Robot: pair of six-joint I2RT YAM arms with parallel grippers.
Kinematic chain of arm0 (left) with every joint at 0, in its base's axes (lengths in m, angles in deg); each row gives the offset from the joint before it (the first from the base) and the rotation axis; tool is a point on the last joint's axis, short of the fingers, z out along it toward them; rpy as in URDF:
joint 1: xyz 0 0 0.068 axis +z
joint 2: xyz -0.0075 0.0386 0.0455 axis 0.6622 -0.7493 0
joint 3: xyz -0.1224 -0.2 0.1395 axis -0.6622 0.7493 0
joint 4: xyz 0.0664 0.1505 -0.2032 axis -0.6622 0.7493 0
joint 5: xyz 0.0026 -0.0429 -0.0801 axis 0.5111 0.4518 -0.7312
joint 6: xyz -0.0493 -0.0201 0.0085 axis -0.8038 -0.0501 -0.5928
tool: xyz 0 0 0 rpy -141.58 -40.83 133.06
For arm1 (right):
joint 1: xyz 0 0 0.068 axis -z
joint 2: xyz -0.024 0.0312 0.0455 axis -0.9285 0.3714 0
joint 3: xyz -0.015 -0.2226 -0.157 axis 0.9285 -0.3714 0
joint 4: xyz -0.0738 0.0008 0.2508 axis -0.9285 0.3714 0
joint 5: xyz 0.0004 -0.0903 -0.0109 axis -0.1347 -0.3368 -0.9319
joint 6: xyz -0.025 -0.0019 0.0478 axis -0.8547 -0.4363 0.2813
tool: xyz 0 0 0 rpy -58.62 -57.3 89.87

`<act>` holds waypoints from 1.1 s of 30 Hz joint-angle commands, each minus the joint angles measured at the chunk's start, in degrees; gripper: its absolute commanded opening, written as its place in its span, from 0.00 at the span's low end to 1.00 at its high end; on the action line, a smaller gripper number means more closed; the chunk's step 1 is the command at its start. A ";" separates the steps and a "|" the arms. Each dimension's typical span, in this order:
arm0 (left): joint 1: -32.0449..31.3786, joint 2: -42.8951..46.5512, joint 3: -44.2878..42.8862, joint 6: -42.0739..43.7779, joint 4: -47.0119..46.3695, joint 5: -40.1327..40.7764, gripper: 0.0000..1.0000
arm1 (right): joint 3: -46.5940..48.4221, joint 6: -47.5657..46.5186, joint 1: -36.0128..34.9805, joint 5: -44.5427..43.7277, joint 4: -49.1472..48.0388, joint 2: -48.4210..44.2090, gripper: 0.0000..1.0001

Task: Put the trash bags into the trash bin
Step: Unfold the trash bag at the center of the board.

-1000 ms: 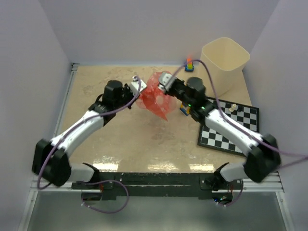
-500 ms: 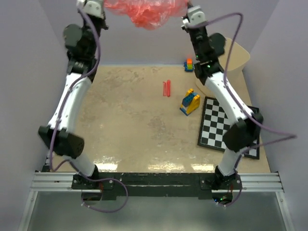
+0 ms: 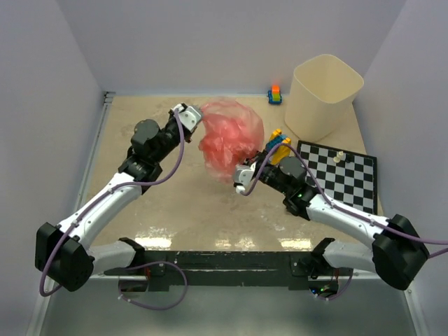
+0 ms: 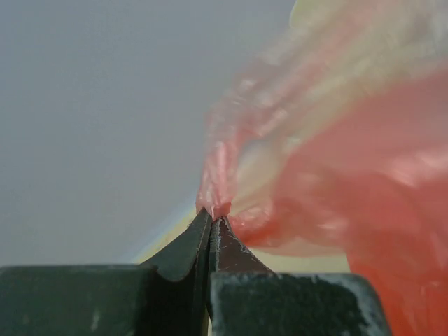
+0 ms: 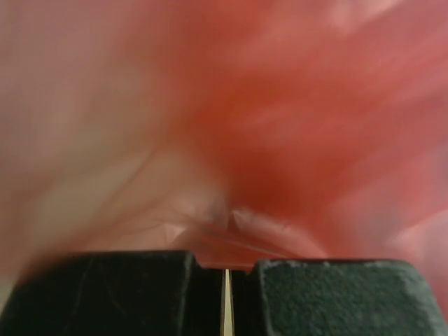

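bag (image 3: pixel 231 136) being held ballooned above mid-surface, nearer the rear edge | left fingers (image 4: pixel 183 255) clamping one rim edge, right fingers (image 5: pixel 301 294) pinching the opposite edge, probably stretching the mouth open | bin (image 3: pixel 325 98) standing at rear-right corner, well apart

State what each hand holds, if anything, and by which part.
Both hold the red bag. The left hand pinches a bunched fold at its far left edge; the right hand pinches the film at its near, lower edge.
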 commanded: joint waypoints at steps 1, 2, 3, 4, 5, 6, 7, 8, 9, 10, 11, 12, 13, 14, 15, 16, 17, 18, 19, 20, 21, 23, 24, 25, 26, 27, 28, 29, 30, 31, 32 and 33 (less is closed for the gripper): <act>0.50 1.64 -3.31 7.01 -7.75 11.42 0.00 | 7.32 0.57 0.51 -12.95 -9.06 -1.88 0.00; 1.02 0.76 -4.36 8.68 -8.98 11.53 0.00 | 9.52 1.00 1.56 -13.85 -10.73 -0.20 0.00; 1.72 -0.47 -5.85 9.74 -9.52 11.53 0.00 | 11.80 1.09 2.70 -13.95 -11.79 1.29 0.00; 2.51 -1.78 -8.12 10.19 -10.13 11.44 0.00 | 14.95 1.01 3.76 -13.78 -12.85 3.66 0.00; 3.31 -3.27 -11.10 10.46 -10.31 11.09 0.00 | 18.73 0.92 4.81 -13.78 -13.47 5.77 0.00; 3.75 -4.86 -13.83 10.89 -10.14 11.44 0.00 | 22.07 0.83 5.95 -13.51 -13.74 7.53 0.00; 3.93 -6.26 -16.82 11.25 -10.48 13.79 0.00 | 25.85 0.31 7.10 -13.34 -14.35 9.37 0.00; 4.02 -7.24 -18.85 11.34 -11.18 15.64 0.00 | 28.67 0.22 8.33 -13.60 -15.66 10.70 0.00; 4.36 -7.85 -20.52 11.42 -12.32 17.05 0.00 | 31.66 0.83 9.12 -14.21 -16.80 11.93 0.00; 4.54 -8.03 -21.58 11.51 -13.47 18.02 0.00 | 34.04 1.88 9.74 -14.56 -16.73 12.72 0.00; 4.63 -7.95 -22.03 11.51 -14.43 18.99 0.00 | 35.97 3.02 10.09 -14.57 -15.60 12.91 0.00; 4.63 -7.69 -22.12 10.99 -14.53 19.26 0.00 | 36.51 3.64 10.18 -14.57 -13.76 12.56 0.00; 4.63 -7.16 -21.08 10.20 -13.40 18.57 0.00 | 35.48 3.82 10.18 -13.78 -11.30 11.95 0.00; 4.63 -6.37 -19.33 8.98 -11.82 17.34 0.00 | 32.42 4.95 10.18 -13.60 -9.97 10.81 0.00; 4.63 -4.97 -16.35 7.66 -9.11 16.20 0.00 | 28.04 6.27 10.10 -12.03 -9.00 9.15 0.00; 4.63 -3.13 -12.93 6.69 -5.95 13.66 0.00 | 23.82 6.19 9.75 -9.67 -5.43 7.21 0.00; 4.63 -1.11 -8.28 5.37 -1.65 11.99 0.00 | 18.73 4.80 9.22 -7.47 -1.39 4.93 0.00; 4.54 1.34 -4.15 3.97 1.26 10.40 0.00 | 14.24 3.74 7.65 -6.75 1.96 2.82 0.00; 4.46 3.98 -0.01 2.21 4.16 9.26 0.00 | 9.67 3.56 6.85 -6.40 5.21 0.02 0.00; 4.37 6.01 3.59 1.07 7.32 8.11 0.00 | 6.15 3.82 6.24 -5.44 8.55 -2.80 0.00; 4.11 9.07 5.89 -0.42 10.14 7.58 0.00 | 4.28 4.60 5.79 -3.95 12.85 -6.13 0.00; 3.93 12.43 8.11 -2.63 16.55 6.00 0.00 | 4.52 7.23 5.35 0.79 23.03 -11.50 0.00; 3.75 13.92 8.37 -2.81 19.80 4.77 0.00 | 5.75 8.29 5.00 2.21 27.96 -13.61 0.00; 3.75 14.98 8.29 -2.46 22.97 4.07 0.00 | 6.98 8.82 4.83 3.70 33.32 -15.37 0.00; 3.75 15.95 7.94 -2.29 23.43 4.58 0.00 | 7.95 9.09 4.82 4.06 34.76 -16.26 0.00; 3.75 16.65 7.33 -2.11 22.57 6.06 0.00 | 9.09 9.35 4.82 3.54 36.34 -16.88 0.00; 3.75 16.66 6.45 -1.33 21.25 7.21 0.00 | 10.23 9.10 4.82 2.93 36.36 -17.15 0.00; 3.75 16.31 5.40 -0.54 21.07 7.92 0.00 | 11.28 8.40 4.82 2.75 38.62 -16.98 0.00; 3.75 15.53 4.08 0.43 21.06 8.36 0.00 | 12.69 7.26 4.82 2.75 40.47 -16.28 0.09; 3.75 14.65 2.94 0.70 21.06 9.23 0.00 | 14.18 6.46 4.82 3.36 42.49 -15.23 0.14; 3.75 14.12 2.23 0.62 21.33 10.03 0.00 | 16.11 6.28 4.82 3.80 45.21 -13.82 0.16; 3.75 13.76 2.22 0.62 21.33 10.38 0.00 | 17.70 6.63 4.82 3.72 47.50 -12.07 0.19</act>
